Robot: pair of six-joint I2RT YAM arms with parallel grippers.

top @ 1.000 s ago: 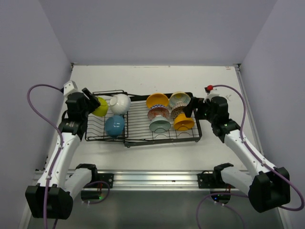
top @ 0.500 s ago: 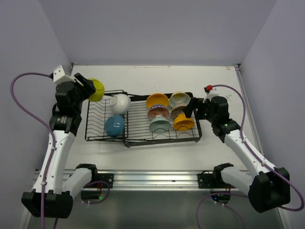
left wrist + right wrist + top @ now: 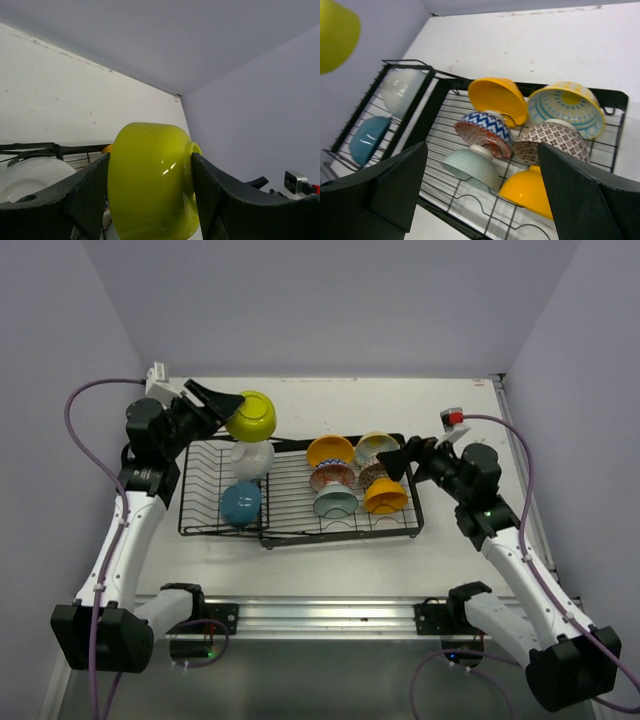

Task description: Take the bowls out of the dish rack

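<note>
My left gripper (image 3: 240, 412) is shut on a yellow-green bowl (image 3: 252, 416), holding it upside down and tilted in the air above the back left corner of the black dish rack (image 3: 340, 536). In the left wrist view both fingers press the bowl (image 3: 150, 180) at rim and foot. A white bowl (image 3: 253, 457) and a blue bowl (image 3: 241, 503) stay in the slotted section. On the grid tray sit several bowls: orange-yellow (image 3: 330, 451), pale teal (image 3: 336, 502) and patterned ones (image 3: 485, 131). My right gripper (image 3: 400, 458) hovers open over the rack's right end, holding nothing.
The rack lies across the middle of a white table (image 3: 320, 400). Grey walls close it in at the back and both sides. A metal rail (image 3: 320, 615) with the arm bases runs along the near edge.
My left gripper has lifted the yellow-green bowl out of the slotted section and carried it up and to the right. The right arm has risen and tilted slightly above the rack.
</note>
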